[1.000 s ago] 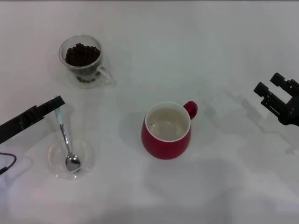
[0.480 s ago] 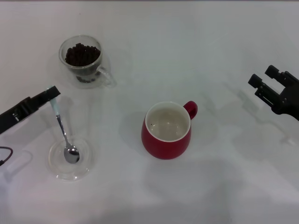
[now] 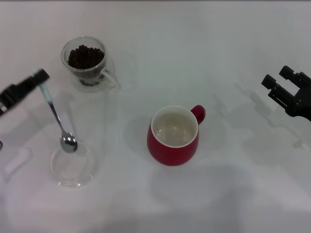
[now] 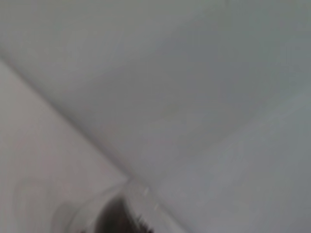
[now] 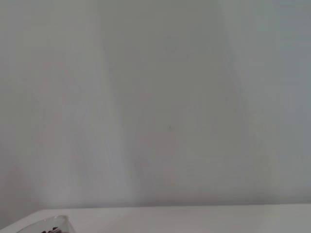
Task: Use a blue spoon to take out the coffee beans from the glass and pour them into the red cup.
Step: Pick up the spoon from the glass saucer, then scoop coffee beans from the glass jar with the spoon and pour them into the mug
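Blue spoon hangs bowl-down from your left claw, clamped on its handle above the clear dish, so it can swing to the glass; right claw idles apart at the tabletop edge.

blue spoon: pale blue handle end held in my left gripper, hanging tilted, metal bowl lowest, empty | glass: clear, upright, side handle, far left | coffee beans: dark heap inside glass | red cup: upright, cream interior, centre, loop handle toward far right
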`<state>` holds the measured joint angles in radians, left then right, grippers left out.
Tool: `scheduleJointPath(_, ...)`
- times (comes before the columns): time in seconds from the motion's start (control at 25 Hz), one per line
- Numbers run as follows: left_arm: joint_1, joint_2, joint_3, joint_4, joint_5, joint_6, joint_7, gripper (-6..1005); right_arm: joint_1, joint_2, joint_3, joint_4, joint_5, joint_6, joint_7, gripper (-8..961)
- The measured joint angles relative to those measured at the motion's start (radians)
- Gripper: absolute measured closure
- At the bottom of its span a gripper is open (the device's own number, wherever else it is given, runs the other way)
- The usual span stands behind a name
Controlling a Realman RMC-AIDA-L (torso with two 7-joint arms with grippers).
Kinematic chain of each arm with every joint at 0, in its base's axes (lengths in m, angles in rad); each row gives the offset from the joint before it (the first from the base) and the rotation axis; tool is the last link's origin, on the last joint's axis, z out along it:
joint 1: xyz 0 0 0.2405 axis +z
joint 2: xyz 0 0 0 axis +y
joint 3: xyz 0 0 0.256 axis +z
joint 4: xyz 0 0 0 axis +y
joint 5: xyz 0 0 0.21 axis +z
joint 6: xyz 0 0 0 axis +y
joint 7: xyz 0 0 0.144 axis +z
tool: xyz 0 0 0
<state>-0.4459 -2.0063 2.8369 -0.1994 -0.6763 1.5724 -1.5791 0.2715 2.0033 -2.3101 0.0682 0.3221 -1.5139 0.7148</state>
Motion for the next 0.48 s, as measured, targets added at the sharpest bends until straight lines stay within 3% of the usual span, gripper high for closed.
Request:
scheduleJointPath(0.32,-0.018,0.021,0.001,-0.015,-0.2,0.083,0.076,867,0.0,-0.002,0.0,-0.005,0.031,-0.001,0.0,289)
scheduleJointPath(0.48,-0.067,0.025,0.004,-0.053,-0.284,0.081,0.112,866,0.0,-0.002,0.0,-0.006,0.052,-0.006,-0.001,289)
